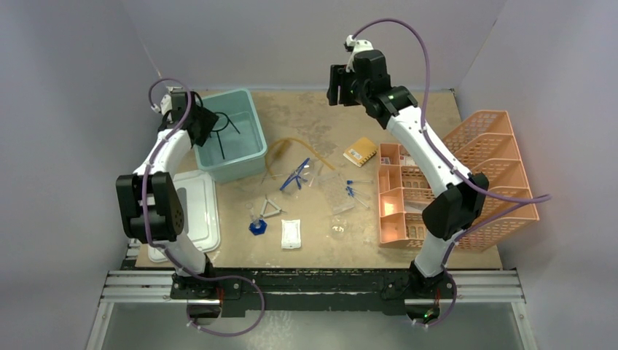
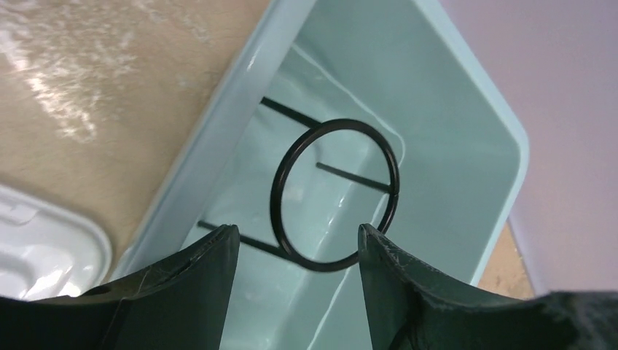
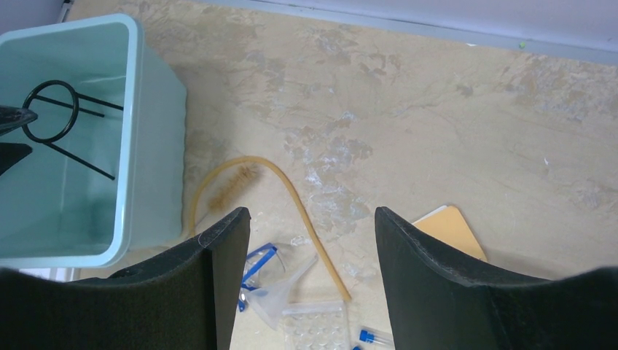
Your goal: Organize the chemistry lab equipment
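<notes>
Though the ring tripod (image 2: pixel 275 193) is in the teal tub (image 2: pixel 437 87), most is left (goggles (image 1: pixel 295 175), amber tubing (image 3: pixel 251 160) on the tabletop (image 1: pixel 321 117)), left fingers (image 2: pixel 211 270) and right fingers (image 3: pixel 218 248) both spread empty.

No readable text, numbers or brands in any view. Yellow notebook (image 1: pixel 361 152), right of the tub (image 1: pixel 233 173), carries a white label (image 1: pixel 355 154); print too small to read. White packet (image 1: pixel 291 233), near-right of the tub, shows faint marks, illegible. Wrist views: no lettering on anything.
</notes>
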